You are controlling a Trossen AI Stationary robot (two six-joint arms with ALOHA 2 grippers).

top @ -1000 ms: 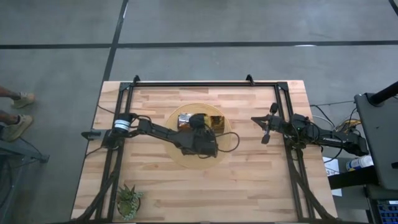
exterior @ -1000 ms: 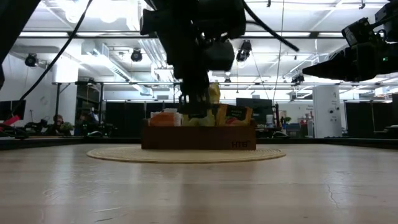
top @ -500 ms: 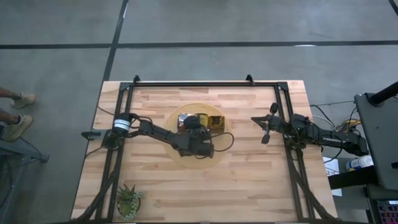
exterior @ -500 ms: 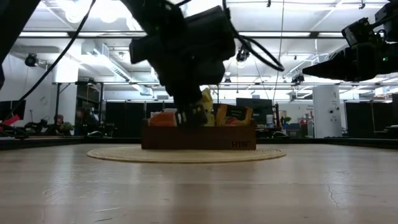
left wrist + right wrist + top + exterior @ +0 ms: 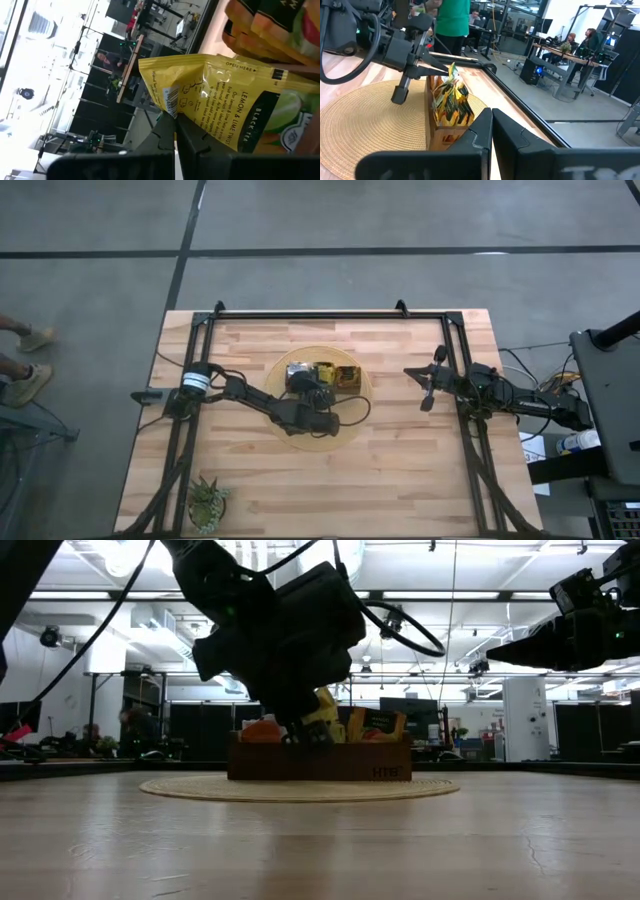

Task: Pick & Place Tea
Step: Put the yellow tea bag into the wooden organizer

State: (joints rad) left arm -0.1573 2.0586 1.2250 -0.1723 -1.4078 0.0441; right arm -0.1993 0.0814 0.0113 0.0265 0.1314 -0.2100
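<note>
High view: my left hand (image 5: 308, 386), clamped shut on a yellow sachet (image 5: 210, 102), is tipping lower over the brown box (image 5: 322, 375) than a moment ago, so the placing is nearing; right hand (image 5: 427, 402) is waiting shut near the bench edge

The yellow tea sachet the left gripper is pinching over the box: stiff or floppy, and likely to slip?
The yellow sachet looks thin and crinkled, so probably floppy and light. The left gripper, shut on one edge, may let it swing or slip. The right gripper waits shut.
</note>
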